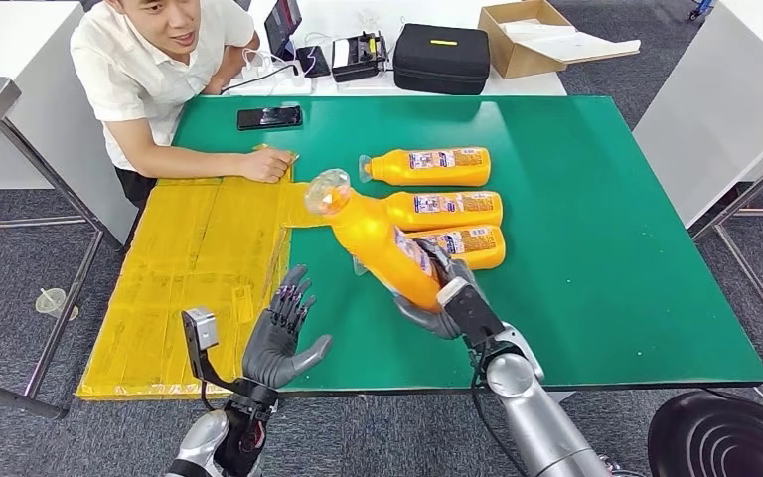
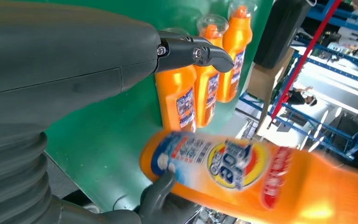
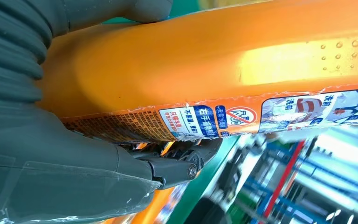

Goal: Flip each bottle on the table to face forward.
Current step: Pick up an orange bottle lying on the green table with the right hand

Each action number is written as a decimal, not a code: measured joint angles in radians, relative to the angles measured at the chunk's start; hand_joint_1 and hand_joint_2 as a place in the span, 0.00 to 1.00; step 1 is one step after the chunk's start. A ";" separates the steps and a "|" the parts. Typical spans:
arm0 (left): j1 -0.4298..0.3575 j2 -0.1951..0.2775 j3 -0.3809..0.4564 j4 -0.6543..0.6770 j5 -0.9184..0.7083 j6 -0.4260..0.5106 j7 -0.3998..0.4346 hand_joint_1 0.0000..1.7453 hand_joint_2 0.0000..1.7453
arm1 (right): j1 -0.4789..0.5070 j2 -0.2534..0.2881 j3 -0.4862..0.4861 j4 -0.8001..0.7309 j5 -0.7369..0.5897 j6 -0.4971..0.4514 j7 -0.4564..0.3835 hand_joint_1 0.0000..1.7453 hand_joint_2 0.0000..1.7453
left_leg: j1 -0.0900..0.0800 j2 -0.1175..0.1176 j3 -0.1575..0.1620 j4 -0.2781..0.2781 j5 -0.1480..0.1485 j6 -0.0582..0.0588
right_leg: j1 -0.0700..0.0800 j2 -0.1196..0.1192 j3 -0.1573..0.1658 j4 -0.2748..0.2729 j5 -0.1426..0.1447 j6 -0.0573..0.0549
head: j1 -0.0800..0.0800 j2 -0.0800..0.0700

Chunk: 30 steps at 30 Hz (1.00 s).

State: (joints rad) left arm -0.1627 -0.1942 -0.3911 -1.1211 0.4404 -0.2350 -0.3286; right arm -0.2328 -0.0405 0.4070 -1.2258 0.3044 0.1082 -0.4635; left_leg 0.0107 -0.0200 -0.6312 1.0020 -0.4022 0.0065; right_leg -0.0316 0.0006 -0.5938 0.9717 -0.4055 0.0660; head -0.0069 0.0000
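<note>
My right hand (image 1: 437,298) grips the base of an orange bottle (image 1: 378,238) with a clear cap, lifted and tilted above the green table (image 1: 606,248). The bottle's orange side and back label (image 3: 214,119) lie against that hand, and its front logo (image 2: 233,161) faces my left wrist camera. Three more orange bottles (image 1: 427,167) (image 1: 442,209) (image 1: 472,243) lie on their sides in a row behind it, caps pointing left, with their small-print labels up. My left hand (image 1: 283,333) hovers open at the table's near edge, left of the held bottle, holding nothing.
A yellow flattened sheet (image 1: 199,268) covers the table's left part; a person's hand (image 1: 263,164) rests on its far edge. A black phone (image 1: 269,117) lies at the far left. A black case (image 1: 442,58) and a cardboard box (image 1: 527,35) sit on the white table behind.
</note>
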 joint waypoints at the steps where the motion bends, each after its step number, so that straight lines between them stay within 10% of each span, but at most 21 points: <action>1: -0.009 0.000 -0.006 0.007 -0.005 0.000 -0.001 0.00 1.00 | -0.011 0.012 0.013 0.012 0.000 0.000 0.002 1.00 1.00 | 0.000 0.000 0.000 0.000 0.000 0.000 | 0.000 0.000 0.000 0.000 0.000 0.000 | 0.000 0.000; 30: -0.100 -0.013 -0.001 0.073 0.115 -0.039 -0.043 0.00 1.00 | -0.109 0.102 0.282 0.183 0.105 -0.083 -0.044 1.00 1.00 | 0.000 0.000 -0.002 0.000 0.000 0.000 | 0.000 0.000 -0.001 0.000 0.000 0.000 | 0.000 0.000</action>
State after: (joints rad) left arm -0.2632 -0.2072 -0.3919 -1.0485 0.5559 -0.2740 -0.3719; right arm -0.3420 0.0619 0.6892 -1.0424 0.4097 0.0255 -0.5074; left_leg 0.0105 -0.0204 -0.6327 1.0022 -0.4021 0.0066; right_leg -0.0318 0.0006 -0.5952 0.9718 -0.4056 0.0661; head -0.0067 0.0000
